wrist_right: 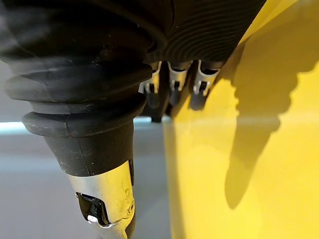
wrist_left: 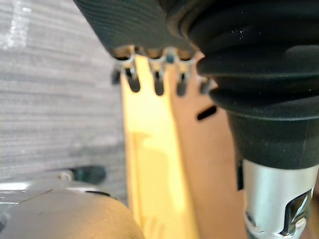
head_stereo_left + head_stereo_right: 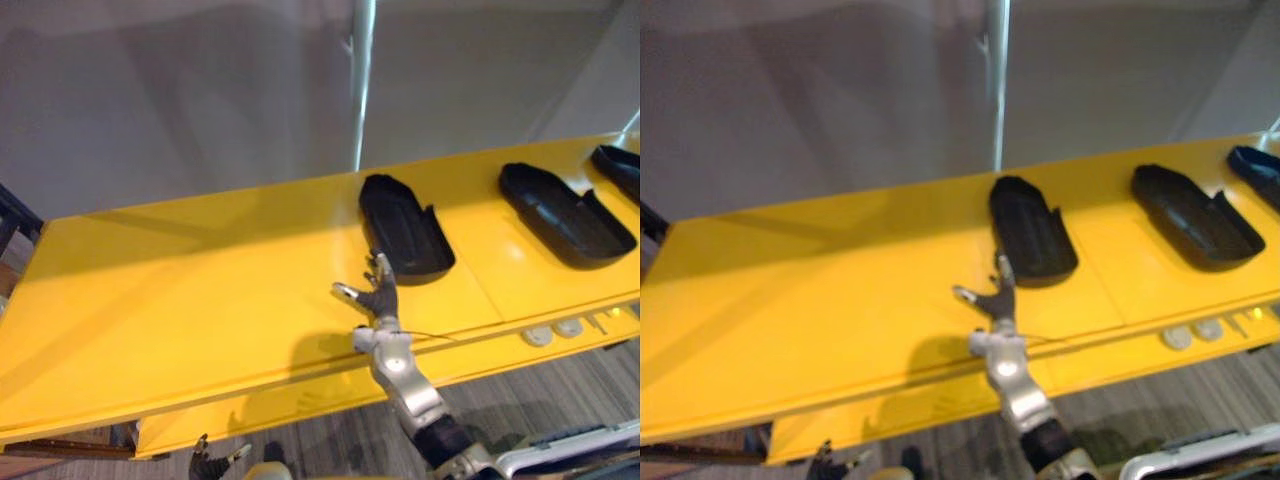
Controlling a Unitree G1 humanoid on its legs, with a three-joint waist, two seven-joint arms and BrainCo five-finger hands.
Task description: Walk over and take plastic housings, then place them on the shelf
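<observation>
Three black plastic housings lie open side up on the yellow shelf [image 3: 200, 290]: one in the middle [image 3: 405, 228], one further right [image 3: 565, 215], and one cut off by the right edge [image 3: 620, 168]. My right hand [image 3: 378, 297] is raised over the shelf's front part, just short of the near end of the middle housing. It is open, with fingers [image 1: 175, 82] spread and nothing held. My left hand [image 3: 208, 462] hangs low below the shelf's front edge, its fingers [image 2: 158, 82] relaxed and empty.
A grey wall [image 3: 200, 100] rises right behind the shelf. Small pale round parts [image 3: 552, 332] sit on a lower ledge at the front right. A dark object [image 3: 15, 215] pokes in at the far left. Grey wood-pattern floor [image 3: 330, 440] lies below.
</observation>
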